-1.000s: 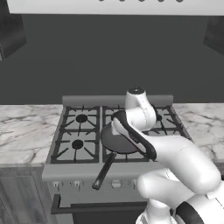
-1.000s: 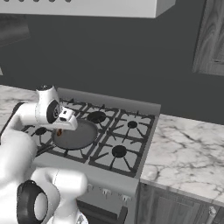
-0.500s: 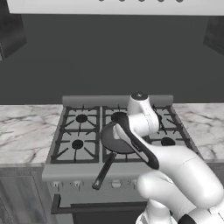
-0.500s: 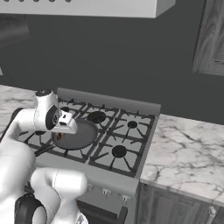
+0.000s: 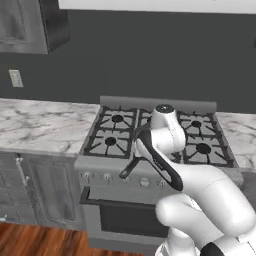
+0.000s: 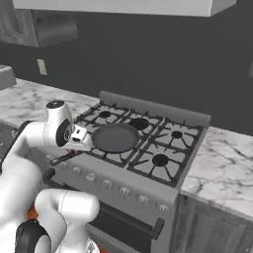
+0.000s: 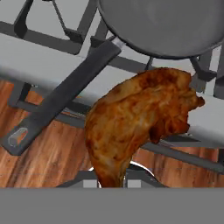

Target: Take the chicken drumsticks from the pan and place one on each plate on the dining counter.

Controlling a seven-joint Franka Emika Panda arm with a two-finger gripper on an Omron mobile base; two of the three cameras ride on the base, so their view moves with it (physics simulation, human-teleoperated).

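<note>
At lower left of the right base view the gripper (image 6: pixel 79 138) is clamped on a drumstick (image 7: pixel 140 118), off the pan (image 6: pixel 115 138). Glossy and probably greasy, it is best pinched at the narrow bone end. Since earlier, the view has pulled back and the pan looks empty.

A glossy reddish-brown cooked chicken drumstick (image 7: pixel 140 120) hangs clear of the pan, in front of the stove's front edge and above the wooden floor, its thick meaty end toward the pan. The round dark grey shallow frying pan (image 6: pixel 115 137) sits on the stove's front-middle burner, its bowl bare, its long straight black handle (image 7: pixel 57 98) jutting past the stove's front edge.
</note>
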